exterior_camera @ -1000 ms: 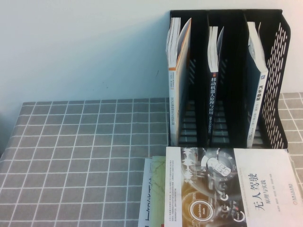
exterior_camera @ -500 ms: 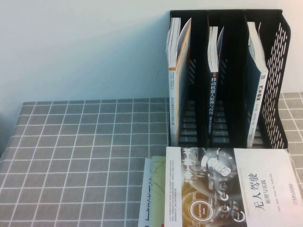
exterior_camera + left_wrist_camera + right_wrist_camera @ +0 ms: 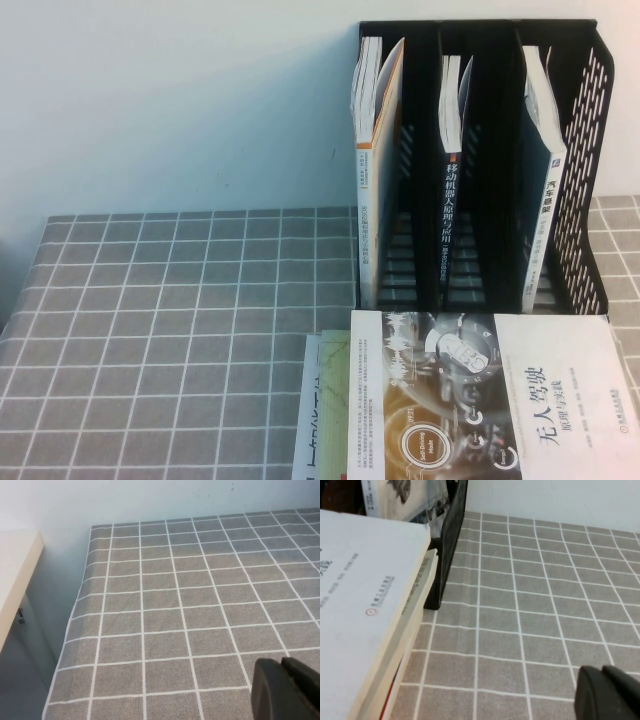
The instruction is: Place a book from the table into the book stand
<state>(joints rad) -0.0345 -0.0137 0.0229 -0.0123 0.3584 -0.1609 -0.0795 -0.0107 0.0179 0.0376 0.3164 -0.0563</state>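
The white-covered top book (image 3: 490, 400) of the flat stack runs off the high view's lower edge. 2 dark gripper tips, left gripper (image 3: 286, 690) and right gripper (image 3: 609, 695), are cropped at their frames' corners.

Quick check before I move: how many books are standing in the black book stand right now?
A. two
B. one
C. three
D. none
C: the book stand has one upright book in each of its three slots, the left book, the middle book and the right book. The left gripper and the right gripper both hover low over bare tablecloth, holding nothing.
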